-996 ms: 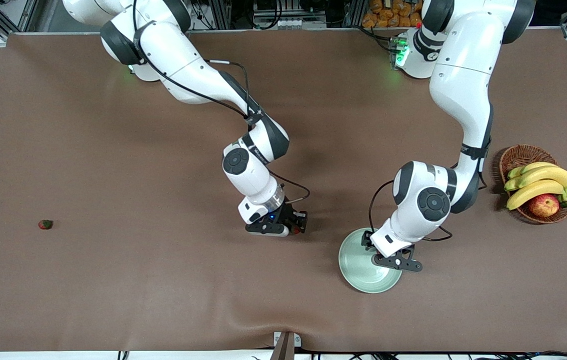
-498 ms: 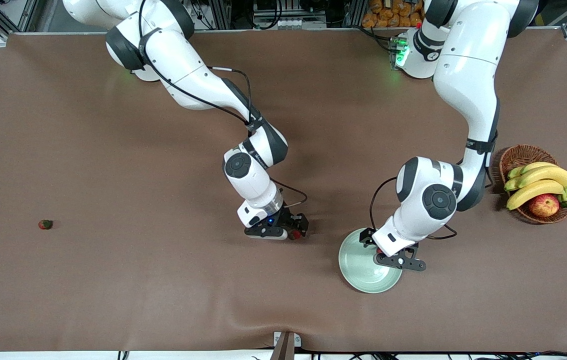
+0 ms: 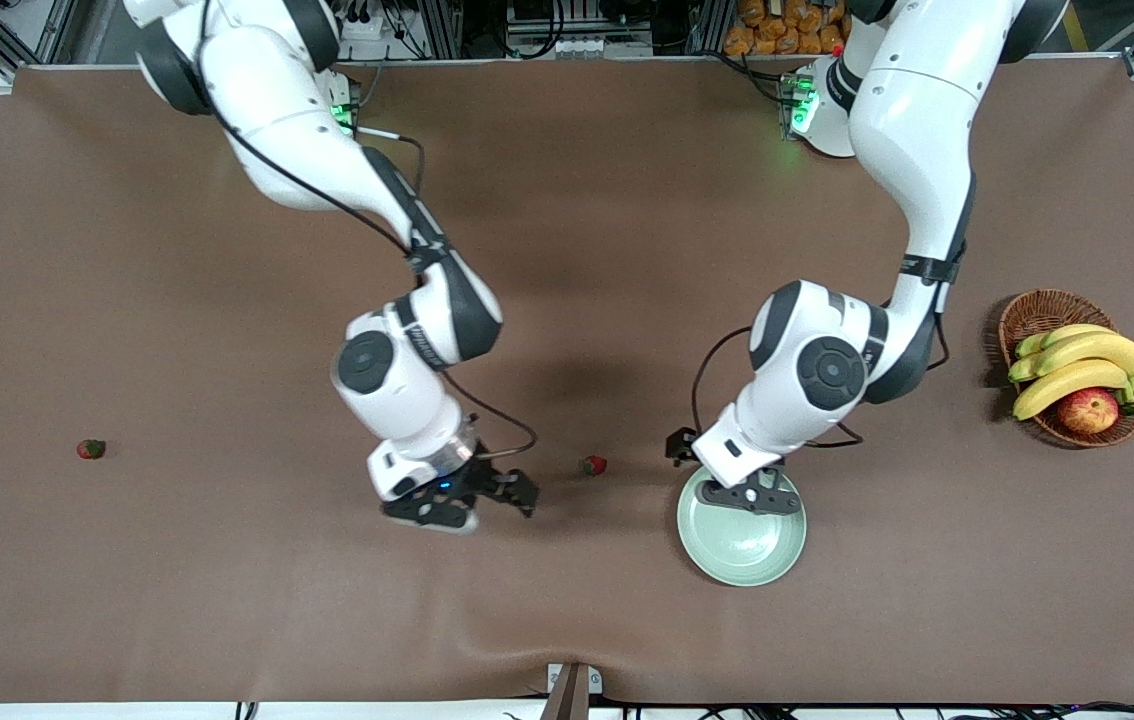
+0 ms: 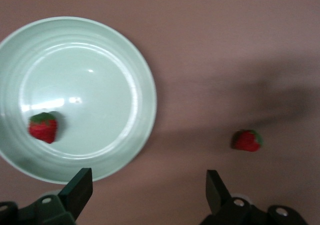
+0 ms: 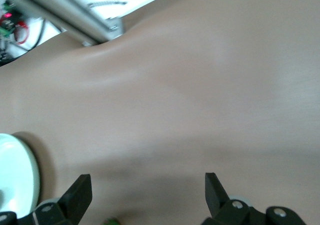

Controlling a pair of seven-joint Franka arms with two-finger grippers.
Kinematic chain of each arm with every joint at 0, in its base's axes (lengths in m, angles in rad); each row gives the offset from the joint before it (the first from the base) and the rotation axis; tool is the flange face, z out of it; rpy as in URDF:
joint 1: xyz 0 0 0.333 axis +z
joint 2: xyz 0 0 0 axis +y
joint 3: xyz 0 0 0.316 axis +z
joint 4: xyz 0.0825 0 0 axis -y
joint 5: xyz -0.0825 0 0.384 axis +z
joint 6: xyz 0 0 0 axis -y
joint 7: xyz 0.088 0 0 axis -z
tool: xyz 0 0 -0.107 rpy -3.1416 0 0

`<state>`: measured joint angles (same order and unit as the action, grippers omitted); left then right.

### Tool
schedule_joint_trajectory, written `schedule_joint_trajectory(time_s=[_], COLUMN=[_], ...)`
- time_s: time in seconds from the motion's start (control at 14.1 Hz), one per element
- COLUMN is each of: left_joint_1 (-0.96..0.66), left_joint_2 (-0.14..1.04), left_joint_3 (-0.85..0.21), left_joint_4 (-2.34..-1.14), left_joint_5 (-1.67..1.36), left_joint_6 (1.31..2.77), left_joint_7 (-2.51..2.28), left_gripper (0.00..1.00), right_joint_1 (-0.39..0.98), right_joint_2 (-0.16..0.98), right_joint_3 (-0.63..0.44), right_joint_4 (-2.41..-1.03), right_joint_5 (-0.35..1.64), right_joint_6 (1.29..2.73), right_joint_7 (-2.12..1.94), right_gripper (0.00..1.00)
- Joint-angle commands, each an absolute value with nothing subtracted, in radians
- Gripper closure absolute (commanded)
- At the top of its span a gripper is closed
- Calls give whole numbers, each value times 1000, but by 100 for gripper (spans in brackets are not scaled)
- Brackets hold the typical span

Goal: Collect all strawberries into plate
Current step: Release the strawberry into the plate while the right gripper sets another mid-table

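Both arms are out over the brown surface (image 3: 127, 250); neither is parked. Largest down:

- Plate (image 3: 742, 555): round glossy mint-green dish, shallow rim, near the camera-side edge, toward the left arm's end.
- Left pincer (image 3: 749, 494): over the plate's rim on the robots' side, jaws spread wide, carrying nothing.
- Right pincer (image 3: 467, 503): over bare surface around the middle, jaws wide, empty.
- Strawberries, tiny, red, dark green caps: one in the plate (image 4: 43, 127), lying against the inner slope. One on the surface (image 3: 593, 465), between the right pincer and the plate, clear of both. One (image 3: 91, 449) well off toward the right arm's end.

Handling, my read: light, soft, easily bruised, rounded enough to roll or squirt out of a hard pinch. You'd want to come straight down, take the red body across its widest part, not the cap, and close gently. The plate is likely slick, so release low to stop the berry rolling out.
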<state>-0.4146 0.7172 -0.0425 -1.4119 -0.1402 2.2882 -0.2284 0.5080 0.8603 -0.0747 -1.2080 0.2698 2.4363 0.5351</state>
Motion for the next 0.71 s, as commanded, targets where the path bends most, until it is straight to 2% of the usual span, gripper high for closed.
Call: schedule_joint_trajectory(time_s=[0.0,0.07,0.28,0.64], left_joint_1=[-452,-466,-517,-554], left_joint_2=[732,736,770,836], left_joint_3=[-44,-44,-43,-43], left_joint_4=[-1382,-1382,-1387,-1390], left_joint_5=[-147,-147,-144,-137], left_joint_6=[2341,2368,2497,2628], left_joint_7=[-245,-244,-244,-232], left_gripper=[0,0,0,0], right_joint_1=[401,350,194,-52], right_joint_2=[735,709,658,693], right_joint_3=[-61,-80,-124,-167], right_joint_4=[-1308,-1340,-1468,-1471], right_joint_5=[253,252,245,210], right_joint_6=[2239,2186,2194,2204], right_joint_7=[427,354,165,-23], right_gripper=[0,0,0,0])
